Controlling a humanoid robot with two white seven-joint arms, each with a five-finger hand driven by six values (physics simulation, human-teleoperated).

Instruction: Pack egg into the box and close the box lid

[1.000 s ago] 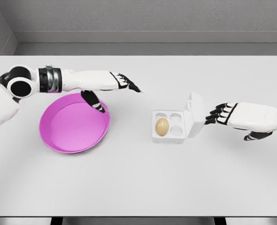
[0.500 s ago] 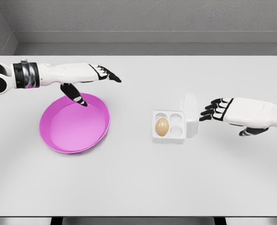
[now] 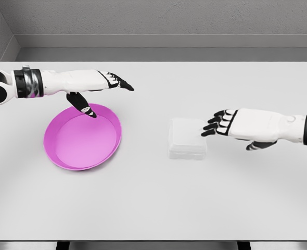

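Note:
A small white egg box (image 3: 187, 138) sits right of the table's middle with its lid down flat. The egg is hidden inside it. My right hand (image 3: 219, 124) hovers just right of the box, fingers spread and open, their tips over the lid's right edge. My left hand (image 3: 114, 83) hangs over the far rim of the pink plate (image 3: 65, 156), fingers stretched out, thumb pointing down, holding nothing.
The pink plate holds nothing and lies left of the box. The white table (image 3: 153, 203) runs wide around both. A grey wall (image 3: 153, 21) stands behind the far edge.
The box lid went from upright to fully shut, hiding the egg. My right hand moved left after it. My left arm drew back to the left, then stayed still.

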